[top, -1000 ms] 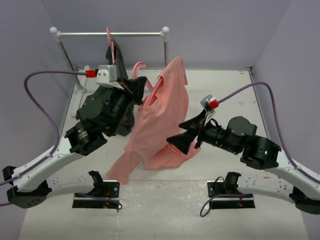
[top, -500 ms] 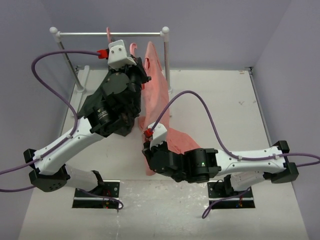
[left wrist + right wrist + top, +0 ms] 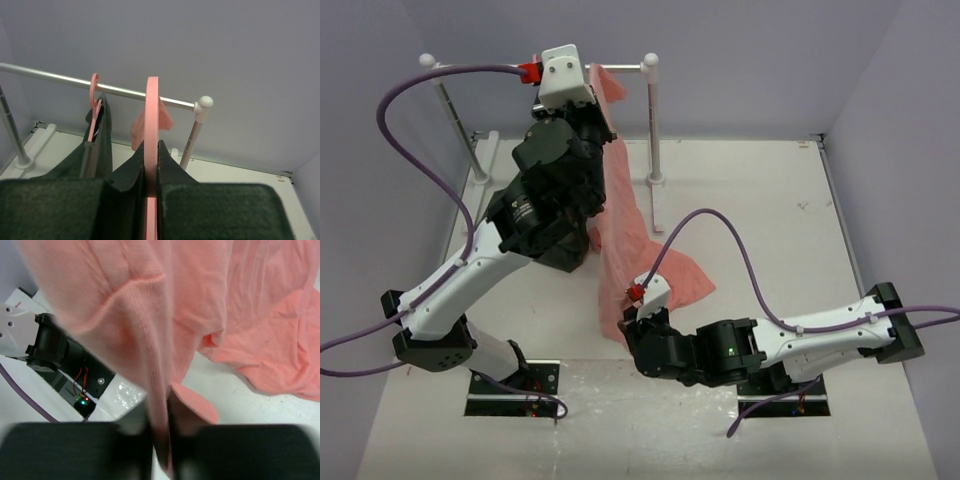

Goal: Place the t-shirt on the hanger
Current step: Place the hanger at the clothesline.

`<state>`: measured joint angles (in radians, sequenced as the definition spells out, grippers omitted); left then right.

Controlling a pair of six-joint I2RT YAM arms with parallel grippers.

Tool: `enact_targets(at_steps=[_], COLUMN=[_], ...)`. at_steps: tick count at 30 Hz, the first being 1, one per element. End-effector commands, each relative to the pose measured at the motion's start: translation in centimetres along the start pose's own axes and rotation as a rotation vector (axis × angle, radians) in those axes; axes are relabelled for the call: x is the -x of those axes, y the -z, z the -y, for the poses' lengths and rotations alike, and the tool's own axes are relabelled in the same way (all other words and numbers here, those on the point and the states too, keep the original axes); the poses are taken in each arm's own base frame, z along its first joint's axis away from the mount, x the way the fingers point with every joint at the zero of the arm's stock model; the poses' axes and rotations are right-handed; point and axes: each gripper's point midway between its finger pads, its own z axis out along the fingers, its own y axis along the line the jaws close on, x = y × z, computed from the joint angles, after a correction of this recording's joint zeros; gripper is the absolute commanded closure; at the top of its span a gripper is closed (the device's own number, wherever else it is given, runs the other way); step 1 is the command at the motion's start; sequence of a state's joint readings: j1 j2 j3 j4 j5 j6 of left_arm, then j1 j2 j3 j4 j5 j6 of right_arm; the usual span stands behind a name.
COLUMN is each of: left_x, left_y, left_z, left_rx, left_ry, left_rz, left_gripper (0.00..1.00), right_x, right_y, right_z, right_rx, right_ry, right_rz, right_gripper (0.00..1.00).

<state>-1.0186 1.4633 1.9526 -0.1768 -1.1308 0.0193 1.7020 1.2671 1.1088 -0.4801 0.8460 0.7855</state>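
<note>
Reading this as the hang-up step: the shirt is riding on the hanger and the hook is not yet clearly over the rail.

Tabletop [image 3: 770, 200]: the t-shirt [image 3: 620, 230] is trailing its tail onto it at the front, while the rest is draping down from up by the rail [image 3: 50, 76]. The cloth is spanning both arms, so any pull down low is loading the hanger.

Dark garment [image 3: 102, 145] is hanging on the other pink hanger [image 3: 93, 92], just left of our spot. I'd be aiming for the bare rail between it and the right post [image 3: 195, 125].

Hanger [image 3: 152, 110] is standing upright, edge-on to the left wrist camera, with the hook top about level with the rail. I'm not seeing whether it's in front of the rail or over it. A bit of shirt is showing just beside the hook, but I can't tell if both shoulders are seated.

Left claw [image 3: 151, 162] is clamping tight on the hanger's neck. Right claw [image 3: 161, 437] is pinching a fold of the shirt low down, with cloth running between its near-closed jaws.

Doing it well:
- Left should be lifting the hook clear above the rail, then lowering it on.
- Right should be feeding slack rather than tugging, or the shirt risks sliding off a shoulder.
</note>
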Motion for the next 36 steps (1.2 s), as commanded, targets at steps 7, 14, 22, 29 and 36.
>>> enact_targets(at_steps=[7,14,22,29,36], left_x=[-2.2,-7.8,-9.6,-8.4,-8.9], left_y=[-5.8,-9.9,-15.7,-18.6,-20.2], left_z=[-3.1,-2.5,-3.0,-3.2,-4.2], left_rx=[-0.056,-0.172,-0.169,-0.165,-0.174], left_ry=[0.012,-0.036,-0.014,0.049,0.082], left_rz=[-0.153,-0.304,-0.281,-0.211,-0.207], left_gripper=[1.00,1.00,1.00,1.00,1.00], right_x=[3.3,4.2,3.8,2.8,2.6], right_y=[4.3,6.9,7.5,7.5,8.0], right_z=[4.6,8.9,9.8,10.6,12.1], right_rx=[-0.024,0.002,0.052,0.050,0.058], right_ry=[-0.260,-0.344,-0.328,-0.297,-0.334], right_rz=[0.083,0.151,0.154,0.150,0.182], right_gripper=[0.01,0.01,0.01,0.01,0.01])
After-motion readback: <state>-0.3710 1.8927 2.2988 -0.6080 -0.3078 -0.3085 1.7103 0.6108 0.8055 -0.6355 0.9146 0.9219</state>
